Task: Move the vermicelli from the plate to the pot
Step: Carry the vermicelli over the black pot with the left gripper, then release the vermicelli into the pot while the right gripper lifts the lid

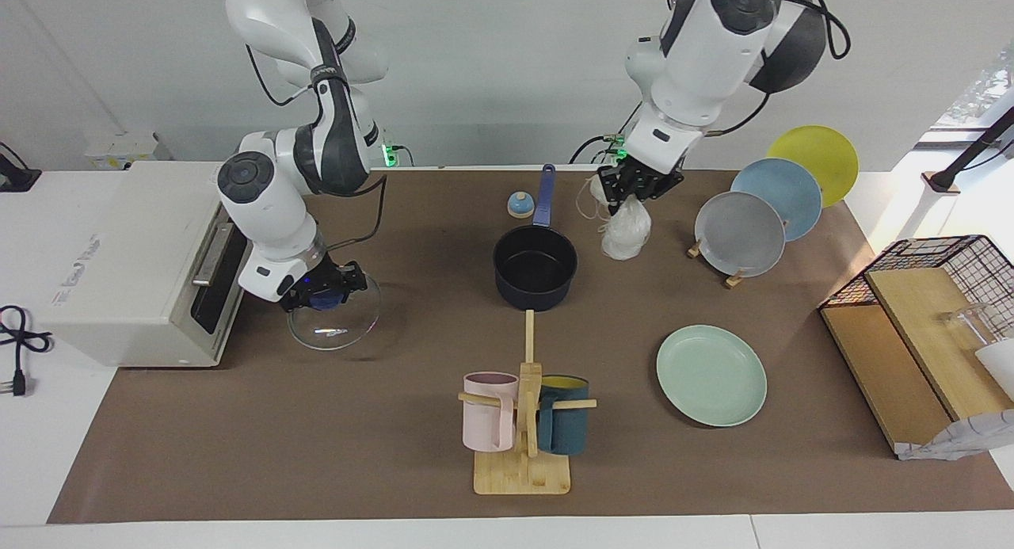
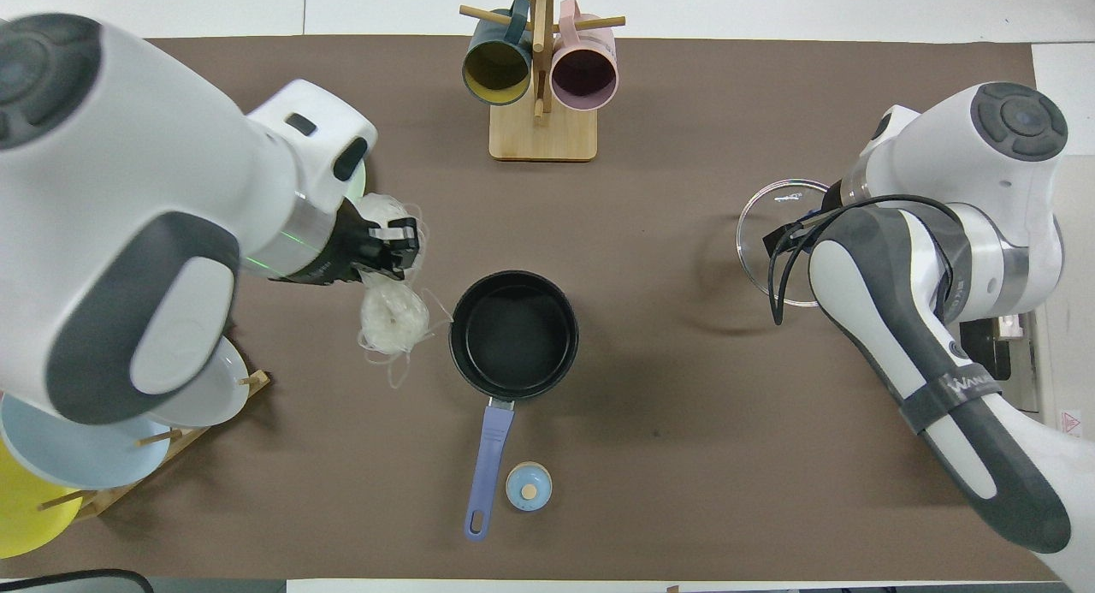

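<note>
Vermicelli hangs in the air from the left gripper, whose fingers are pinched on its upper bundle, beside the pot toward the left arm's end of the table and clear of the green plate. It looks very light, limp and brittle, its 2 bundles joined only by loose strands, so a hold on 1 bundle's dense middle seems safest. The right gripper holds the glass lid in the air; it is partly open, and whether it is still closing I cannot tell.

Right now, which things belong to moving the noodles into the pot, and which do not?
Belong to the job:
- vermicelli, hanging from the left gripper
- pot
- green plate

Not part of the job:
- mug rack
- glass lid held up by the right gripper
- plate stand
- toaster oven
</note>
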Robot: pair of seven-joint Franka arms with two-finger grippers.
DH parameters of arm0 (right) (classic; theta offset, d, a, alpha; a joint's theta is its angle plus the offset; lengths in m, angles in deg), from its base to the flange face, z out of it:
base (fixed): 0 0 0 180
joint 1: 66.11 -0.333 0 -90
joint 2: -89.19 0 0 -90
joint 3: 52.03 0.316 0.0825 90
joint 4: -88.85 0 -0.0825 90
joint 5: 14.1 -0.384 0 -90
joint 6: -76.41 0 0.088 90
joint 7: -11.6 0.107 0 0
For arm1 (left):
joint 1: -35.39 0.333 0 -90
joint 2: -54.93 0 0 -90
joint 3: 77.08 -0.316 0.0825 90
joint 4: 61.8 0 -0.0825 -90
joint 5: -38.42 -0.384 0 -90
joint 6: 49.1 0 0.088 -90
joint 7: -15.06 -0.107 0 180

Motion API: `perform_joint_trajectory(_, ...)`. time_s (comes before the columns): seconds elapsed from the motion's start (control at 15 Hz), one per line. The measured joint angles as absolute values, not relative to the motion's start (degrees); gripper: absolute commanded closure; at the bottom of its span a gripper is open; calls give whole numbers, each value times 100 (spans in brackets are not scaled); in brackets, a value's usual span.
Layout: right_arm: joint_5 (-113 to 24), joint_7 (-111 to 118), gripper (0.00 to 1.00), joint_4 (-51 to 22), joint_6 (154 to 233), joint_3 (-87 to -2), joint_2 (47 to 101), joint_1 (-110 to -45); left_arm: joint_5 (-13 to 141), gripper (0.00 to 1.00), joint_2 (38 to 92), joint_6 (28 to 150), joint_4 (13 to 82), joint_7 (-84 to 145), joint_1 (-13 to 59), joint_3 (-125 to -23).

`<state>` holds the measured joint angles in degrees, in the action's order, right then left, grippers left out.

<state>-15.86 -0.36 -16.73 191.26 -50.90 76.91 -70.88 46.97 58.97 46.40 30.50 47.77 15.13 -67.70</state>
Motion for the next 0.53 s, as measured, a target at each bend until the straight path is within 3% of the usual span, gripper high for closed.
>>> perform_joint_trajectory(0.27,-1586,124,58,-1406,18675,-5088,7758,-7209,4702,100,5787,5852,4215,5313,649,-6756)
perform_joint_trajectory(0.53,-1586,683,59,-1384,18442,-5083,7885,-7580,4702,100,6079,7125,5081,5372,328,-6764)
